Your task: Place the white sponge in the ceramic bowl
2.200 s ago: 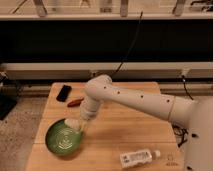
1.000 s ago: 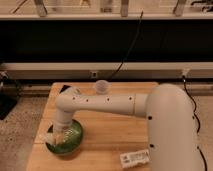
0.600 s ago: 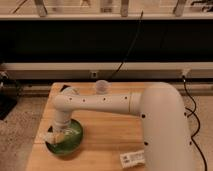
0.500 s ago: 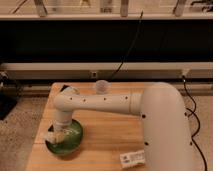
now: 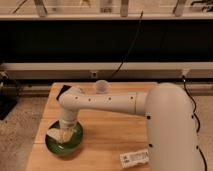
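Observation:
The green ceramic bowl [image 5: 75, 143] sits on the wooden table near the front left corner. My gripper [image 5: 62, 133] points down from the white arm [image 5: 105, 103] into the bowl, over its left half. A pale off-white block, the white sponge [image 5: 53, 134], shows at the gripper's tip inside the bowl, against the left rim. I cannot tell whether the gripper still holds it. The arm's wrist hides the back of the bowl.
A small translucent cup [image 5: 101, 86] stands at the table's back edge. A white labelled bottle [image 5: 135, 158] lies at the front right. A flat black object [image 5: 62, 90] lies at the back left. The table [image 5: 107, 135] ends close to the bowl's left side.
Since the earliest frame the arm has swung left, bringing the gripper down over the bowl's left half. Over the last second it has moved slightly right.

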You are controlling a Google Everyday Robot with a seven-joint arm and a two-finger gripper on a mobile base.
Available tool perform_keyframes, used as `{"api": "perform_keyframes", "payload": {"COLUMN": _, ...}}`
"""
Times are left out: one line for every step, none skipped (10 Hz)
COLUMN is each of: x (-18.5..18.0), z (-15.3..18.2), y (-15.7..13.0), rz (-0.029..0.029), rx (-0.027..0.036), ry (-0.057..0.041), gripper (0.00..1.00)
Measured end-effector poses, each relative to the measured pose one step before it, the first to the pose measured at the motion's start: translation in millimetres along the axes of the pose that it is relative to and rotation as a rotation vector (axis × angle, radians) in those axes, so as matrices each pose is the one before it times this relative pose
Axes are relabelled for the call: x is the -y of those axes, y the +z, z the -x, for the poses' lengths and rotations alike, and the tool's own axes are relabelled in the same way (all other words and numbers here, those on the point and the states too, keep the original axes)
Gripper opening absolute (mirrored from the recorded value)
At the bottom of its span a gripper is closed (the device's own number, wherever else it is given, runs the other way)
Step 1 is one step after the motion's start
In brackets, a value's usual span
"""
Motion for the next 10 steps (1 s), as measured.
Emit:
{"api": "perform_keyframes", "payload": {"x": 0.76, "z": 1.61, "y": -4.05, "rz": -0.00295, "rx": -0.00808, "ry": 0.00679, "gripper": 0.8}}
{"api": "perform_keyframes", "payload": {"x": 0.59, "z": 1.7, "y": -2.78, "rz": -0.00161, "rx": -0.00682, "ry": 0.00419, "gripper": 0.8}}
{"api": "perform_keyframes", "payload": {"x": 1.09, "z": 2.54, "y": -5.17, "rz": -0.00431, "rx": -0.00564, "ry": 0.00776, "gripper": 0.8}}
{"api": "perform_keyframes", "payload": {"x": 1.51, "z": 5.17, "y": -5.19, "rz": -0.00421, "rx": -0.00343, "ry": 0.0043, "gripper": 0.8}}
{"api": "perform_keyframes", "payload": {"x": 1.32, "z": 9.17, "y": -5.43, "rz": -0.00278, "rx": -0.00332, "ry": 0.00015, "gripper": 0.8}}
{"api": "perform_keyframes", "payload": {"x": 0.86, "z": 3.88, "y": -4.38, "rz": -0.00278, "rx": -0.00477, "ry": 0.00416, "gripper": 0.8}}
{"api": "perform_keyframes", "payload": {"x": 1.22, "z": 2.13, "y": -3.67, "rz": -0.00293, "rx": -0.0022, "ry": 0.00475, "gripper": 0.8}}
{"api": "perform_keyframes", "payload": {"x": 1.22, "z": 0.41, "y": -0.91, "rz": -0.00169, "rx": -0.00284, "ry": 0.00086, "gripper": 0.8}}
{"api": "perform_keyframes", "payload": {"x": -1.13, "z": -7.16, "y": -0.49, "rz": -0.00324, "rx": -0.00411, "ry": 0.00307, "gripper": 0.8}}
{"api": "perform_keyframes", "payload": {"x": -0.83, "z": -6.22, "y": -2.49, "rz": -0.00611, "rx": -0.0006, "ry": 0.00393, "gripper": 0.8}}
